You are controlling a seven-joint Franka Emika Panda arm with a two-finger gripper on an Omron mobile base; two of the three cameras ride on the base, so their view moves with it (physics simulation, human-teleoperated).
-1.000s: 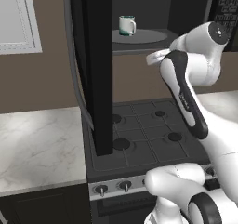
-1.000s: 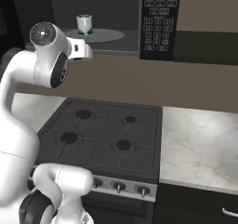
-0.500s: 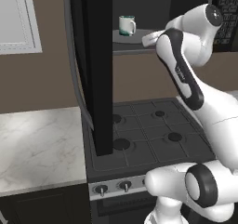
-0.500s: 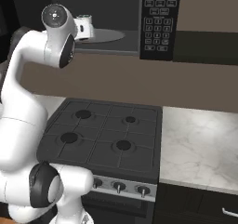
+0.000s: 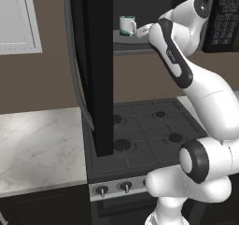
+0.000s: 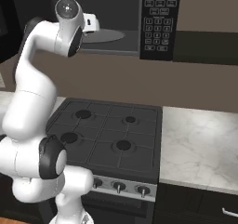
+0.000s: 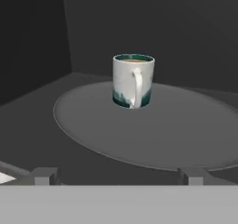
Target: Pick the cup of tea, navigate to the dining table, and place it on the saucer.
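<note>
The cup of tea [image 5: 127, 25] is a white mug with a teal base band. It stands upright on the grey turntable [image 7: 186, 130] inside the open microwave. In the hand view the cup of tea [image 7: 133, 81] sits straight ahead with its handle facing me and brown liquid at the rim. My gripper [image 7: 119, 175] is open, one fingertip [image 7: 44, 175] at each side, well short of the mug and touching nothing. From the left base view my gripper [image 5: 142, 30] hovers just right of the cup at the microwave mouth. The dining table and saucer are out of view.
The microwave's dark door [image 5: 95, 70] hangs open to the left of the cavity. Its control panel [image 6: 155, 23] is to the right. Below lies a black gas stove [image 6: 111, 135], with marble counters on its left [image 5: 37, 144] and on its right [image 6: 200, 144].
The arm has swung up and in toward the microwave, bringing the hand closer to the cup. The jaws have stayed wide apart. The cup has not moved.
</note>
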